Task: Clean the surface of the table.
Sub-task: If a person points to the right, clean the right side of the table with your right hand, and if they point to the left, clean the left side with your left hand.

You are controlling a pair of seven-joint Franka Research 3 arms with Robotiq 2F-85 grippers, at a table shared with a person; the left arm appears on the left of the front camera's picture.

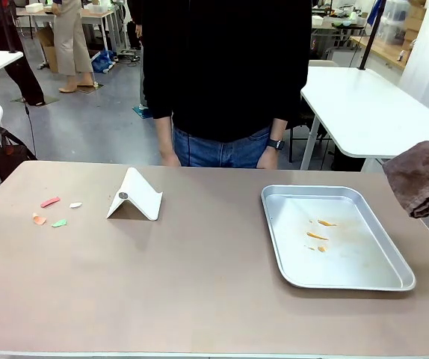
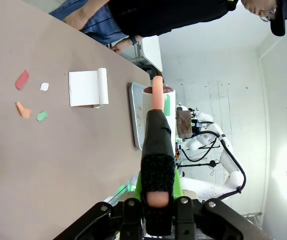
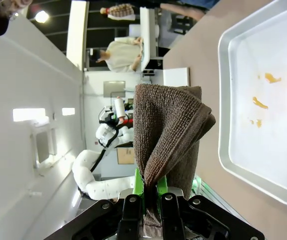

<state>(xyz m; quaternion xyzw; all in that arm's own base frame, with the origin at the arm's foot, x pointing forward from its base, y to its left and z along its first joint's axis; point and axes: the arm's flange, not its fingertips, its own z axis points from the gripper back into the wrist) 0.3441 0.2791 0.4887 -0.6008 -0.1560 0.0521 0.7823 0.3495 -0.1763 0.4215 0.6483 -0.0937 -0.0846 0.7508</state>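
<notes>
Both are closed: your right gripper pinches a brown terry cloth; your left gripper clasps a black-handled white roller, the matte beige-brown table off to its side.

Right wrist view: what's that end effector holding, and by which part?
The right end effector is shut on the brown towel, pinching a bunched fold at its lower edge. The rest of the towel rises free above the grip.

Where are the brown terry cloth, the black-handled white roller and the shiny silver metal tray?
brown terry cloth [image 1: 420, 179], front view, middle of the hanging fold.
black-handled white roller [image 2: 157, 150], left wrist view, black handle.
shiny silver metal tray [image 1: 364, 262], front view, bare floor.
</notes>
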